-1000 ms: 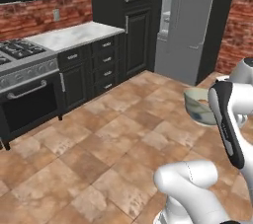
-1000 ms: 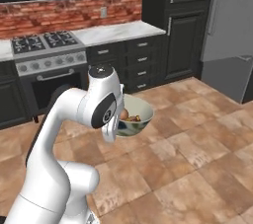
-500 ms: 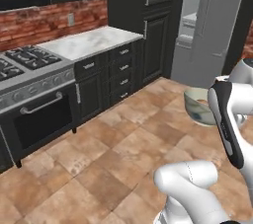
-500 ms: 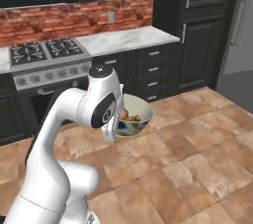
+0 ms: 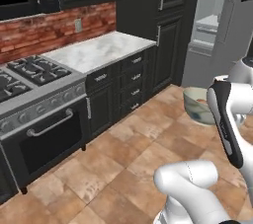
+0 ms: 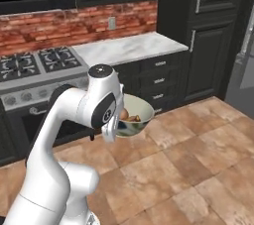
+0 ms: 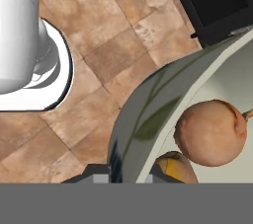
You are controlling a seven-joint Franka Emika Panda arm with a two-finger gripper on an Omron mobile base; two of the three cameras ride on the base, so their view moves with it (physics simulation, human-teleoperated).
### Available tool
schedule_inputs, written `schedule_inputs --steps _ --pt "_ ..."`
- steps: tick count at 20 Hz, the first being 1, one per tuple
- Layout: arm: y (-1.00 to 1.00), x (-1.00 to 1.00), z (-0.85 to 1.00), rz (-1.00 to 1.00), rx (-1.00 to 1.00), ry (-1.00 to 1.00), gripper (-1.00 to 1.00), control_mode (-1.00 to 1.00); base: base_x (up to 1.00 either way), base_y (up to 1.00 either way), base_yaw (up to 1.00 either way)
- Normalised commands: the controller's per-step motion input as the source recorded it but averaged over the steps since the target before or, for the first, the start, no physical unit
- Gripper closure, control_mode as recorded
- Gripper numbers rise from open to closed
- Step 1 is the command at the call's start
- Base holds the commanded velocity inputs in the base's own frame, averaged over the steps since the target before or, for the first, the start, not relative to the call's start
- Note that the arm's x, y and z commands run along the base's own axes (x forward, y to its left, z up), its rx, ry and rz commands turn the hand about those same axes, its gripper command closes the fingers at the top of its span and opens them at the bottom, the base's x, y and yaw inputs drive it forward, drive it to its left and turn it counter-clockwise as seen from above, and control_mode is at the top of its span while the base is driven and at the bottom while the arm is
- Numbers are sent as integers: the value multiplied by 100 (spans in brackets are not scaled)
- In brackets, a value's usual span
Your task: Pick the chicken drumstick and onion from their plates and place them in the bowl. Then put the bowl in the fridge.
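While the base rolls across the tiled floor, I've got the gripper (image 7: 129,171) clamped tight on the rim of the deep, pale greyish-cream bowl (image 6: 135,114), which hangs in the air off the hand, over the floor. Inside it sit the round tan onion (image 7: 211,132) and, just beside it at the near wall, the golden-brown chicken drumstick (image 7: 179,167), so both pickups look done to me. What matters now is the tall silver-grey fridge (image 5: 223,28): it stands ahead and to the right of the bowl, door apparently open with pale shelves showing, still well apart from my hand. Compared with a second ago, the whole view has swung: the black cabinets and marble countertop (image 5: 101,50) have slid closer and the fridge rightward, while the bowl keeps its place against the arm.
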Motion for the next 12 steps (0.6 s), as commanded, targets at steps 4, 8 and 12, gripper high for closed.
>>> schedule_inputs --steps 4,8,12 --pt "0 0 0 0 0 0 100 100 84 23 -23" --pt "0 0 0 0 0 0 100 100 75 26 -33" --pt "0 0 0 0 0 0 100 100 66 28 -43"
